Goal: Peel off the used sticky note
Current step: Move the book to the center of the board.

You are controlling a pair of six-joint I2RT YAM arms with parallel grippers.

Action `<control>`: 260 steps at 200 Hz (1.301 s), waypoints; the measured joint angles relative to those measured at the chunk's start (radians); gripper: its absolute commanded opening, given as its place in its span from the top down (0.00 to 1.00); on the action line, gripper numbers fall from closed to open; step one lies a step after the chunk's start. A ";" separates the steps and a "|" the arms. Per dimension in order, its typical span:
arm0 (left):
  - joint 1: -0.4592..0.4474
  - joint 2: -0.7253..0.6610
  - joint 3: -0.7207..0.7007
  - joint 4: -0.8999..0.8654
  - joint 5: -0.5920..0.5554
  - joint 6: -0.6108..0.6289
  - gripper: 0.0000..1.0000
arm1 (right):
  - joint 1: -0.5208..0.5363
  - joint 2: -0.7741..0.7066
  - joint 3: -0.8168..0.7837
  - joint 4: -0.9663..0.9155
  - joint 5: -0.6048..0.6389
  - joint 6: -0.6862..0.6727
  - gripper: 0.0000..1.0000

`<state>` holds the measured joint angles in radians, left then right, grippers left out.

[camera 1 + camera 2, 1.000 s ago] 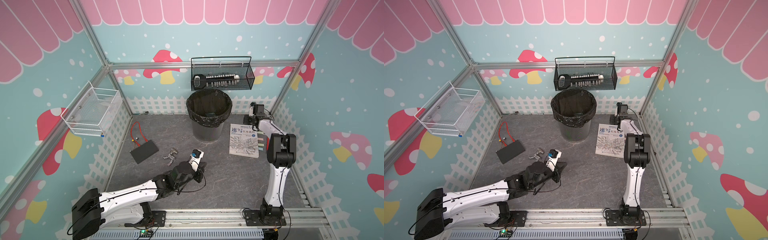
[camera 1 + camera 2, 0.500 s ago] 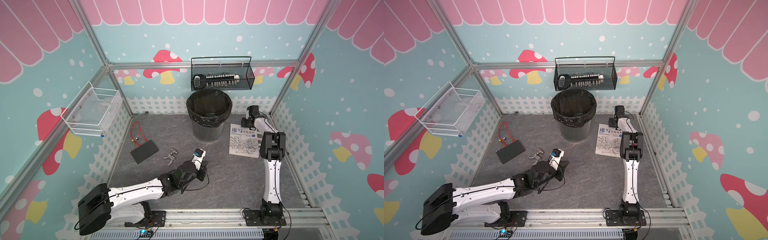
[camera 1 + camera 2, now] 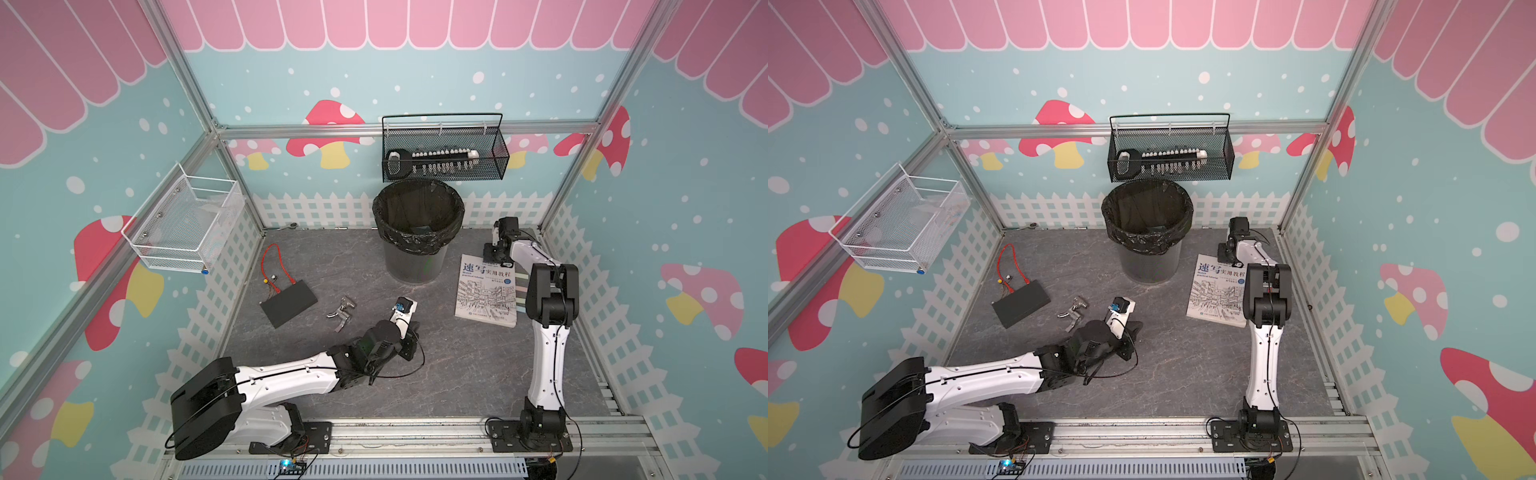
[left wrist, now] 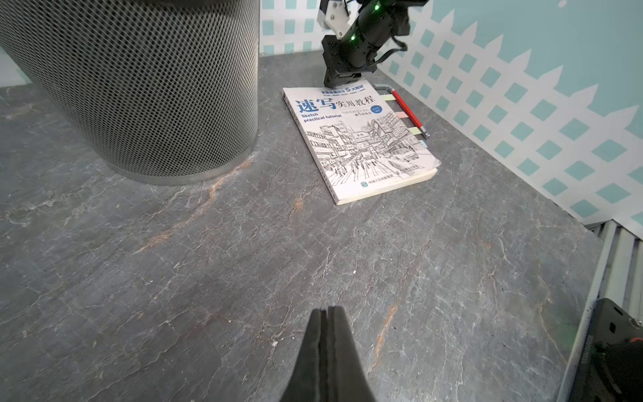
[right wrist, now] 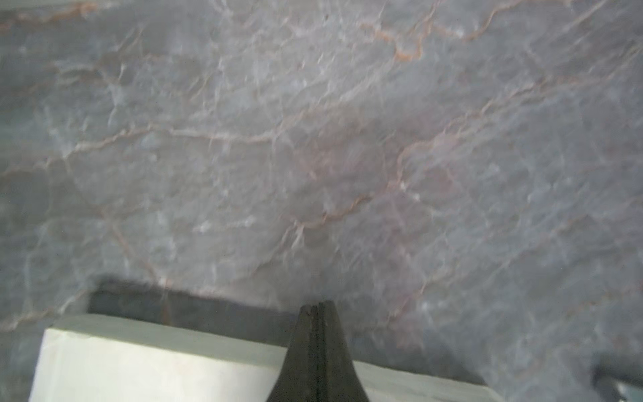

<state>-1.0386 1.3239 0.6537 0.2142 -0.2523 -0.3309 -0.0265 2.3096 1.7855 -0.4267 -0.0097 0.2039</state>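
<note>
- Since a second ago the left arm has turned at its shoulder and carried the left end effector (image 4: 327, 313) slightly nearer the book (image 3: 486, 291). The right arm has swung its elbow and brought the right end effector (image 5: 318, 308) a little closer to the book's far edge.
- A white wire basket (image 3: 183, 224) hangs on the left wall.
- On the worktop (image 3: 457, 374) below it lies a flat black box (image 3: 289, 305) with a red wire (image 3: 272, 259) looped behind it. Just to its right is a small metal part (image 3: 341, 316).
- The left end effector hangs low over bare worktop right of the metal part. Its fingers are pressed together on nothing and point toward the book, well apart from it.
- A black-lined bin (image 3: 417, 232) stands at the back middle. A black mesh basket (image 3: 444, 149) is fixed to the wall above it.
- The book lies flat and closed, cover up, right of the bin.
- The right end effector is at the book's far edge, with its fingers together and empty. The right wrist view shows them over the pale edge of the book, but it is too blurred to tell whether they touch it.
- The sticky notes (image 4: 400, 114) are coloured tabs poking out along the book's long edge, on the side facing the right wall. They are still stuck in place. They are near the right end effector but clear of it, round the corner from the edge where it sits. Which one is the used note cannot be told.
- A red pen (image 4: 409, 111) lies just beside the tabs, between the book and the right wall.
</note>
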 measured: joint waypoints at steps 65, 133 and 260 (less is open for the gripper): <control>0.000 0.041 0.009 -0.003 0.003 -0.023 1.00 | 0.092 -0.270 -0.408 0.018 -0.075 0.048 1.00; 0.000 -0.024 -0.016 -0.004 0.003 -0.040 1.00 | 0.233 -0.440 -0.640 0.081 -0.075 0.124 0.87; -0.005 0.312 0.075 0.016 0.172 -0.356 1.00 | 0.224 -1.196 -1.137 0.005 0.031 0.318 0.81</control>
<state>-1.0431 1.6360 0.7284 0.2302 -0.0807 -0.6868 0.1974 1.1137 0.6487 -0.4217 0.0208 0.5220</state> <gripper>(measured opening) 0.042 0.290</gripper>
